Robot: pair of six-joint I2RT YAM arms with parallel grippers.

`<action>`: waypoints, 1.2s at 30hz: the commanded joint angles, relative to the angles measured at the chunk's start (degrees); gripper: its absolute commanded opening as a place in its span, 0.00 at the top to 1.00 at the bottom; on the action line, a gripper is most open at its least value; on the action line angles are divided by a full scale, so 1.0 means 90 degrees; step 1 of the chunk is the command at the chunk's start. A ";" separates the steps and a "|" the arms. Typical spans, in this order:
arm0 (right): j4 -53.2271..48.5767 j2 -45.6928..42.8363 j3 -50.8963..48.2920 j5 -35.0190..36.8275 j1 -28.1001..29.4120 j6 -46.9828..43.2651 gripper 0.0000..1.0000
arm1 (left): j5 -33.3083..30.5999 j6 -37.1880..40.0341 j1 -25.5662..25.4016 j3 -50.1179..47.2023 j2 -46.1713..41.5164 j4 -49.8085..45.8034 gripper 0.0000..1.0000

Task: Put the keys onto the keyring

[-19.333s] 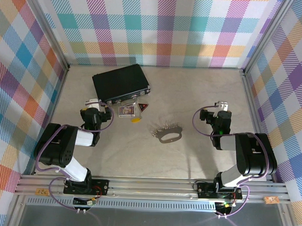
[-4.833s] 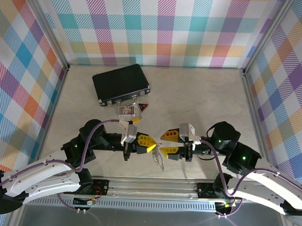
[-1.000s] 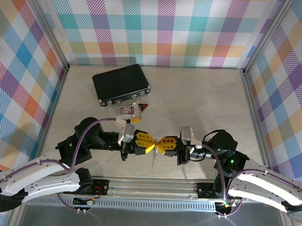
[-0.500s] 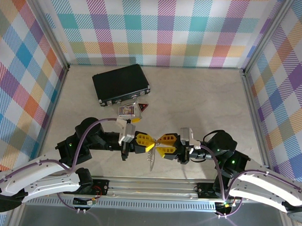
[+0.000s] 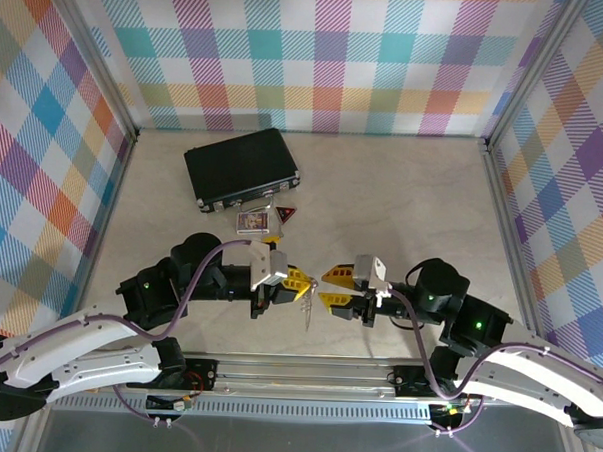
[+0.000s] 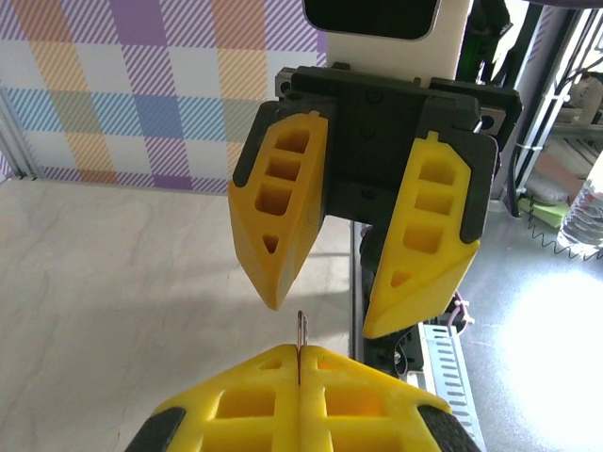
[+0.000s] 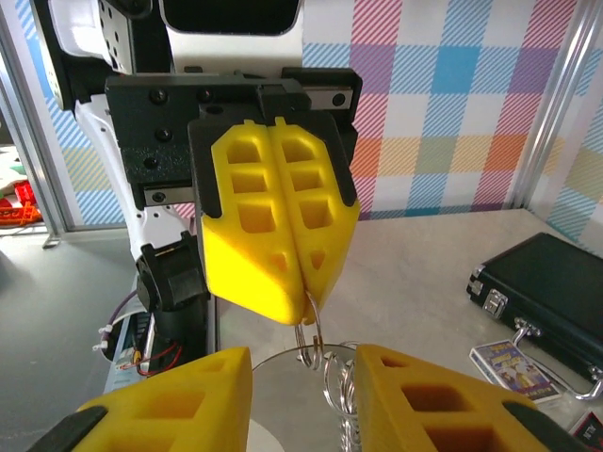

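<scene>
My left gripper (image 5: 299, 280) is shut on a thin silver ring of the keyring (image 5: 306, 308), which hangs below it above the table. In the left wrist view the ring's edge (image 6: 301, 330) sticks up from between my closed yellow fingers (image 6: 245, 400). In the right wrist view the ring (image 7: 312, 330), the grey oval plate (image 7: 283, 400) and the chain links (image 7: 344, 405) dangle from the left fingers (image 7: 278, 235). My right gripper (image 5: 329, 288) faces it, open, with its fingers (image 7: 170, 410) on either side of the hanging ring and not touching it. A yellow key head (image 5: 272, 239) peeks out beside the card.
A black case (image 5: 241, 166) lies at the back left. In front of it are a small picture card (image 5: 252, 221) and a red-and-black triangular tag (image 5: 285, 215). The aluminium rail (image 5: 305, 371) runs along the near edge. Checked walls enclose the table.
The right gripper has moved up and to the left, and has let go of the ring. The left gripper has closed on the keyring, which is now up off the table.
</scene>
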 commanded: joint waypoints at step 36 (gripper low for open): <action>0.1184 -0.0465 -0.0379 -0.0694 0.0031 0.0298 1.00 | 0.0605 -0.0482 -0.0046 0.0026 -0.0378 0.1110 0.72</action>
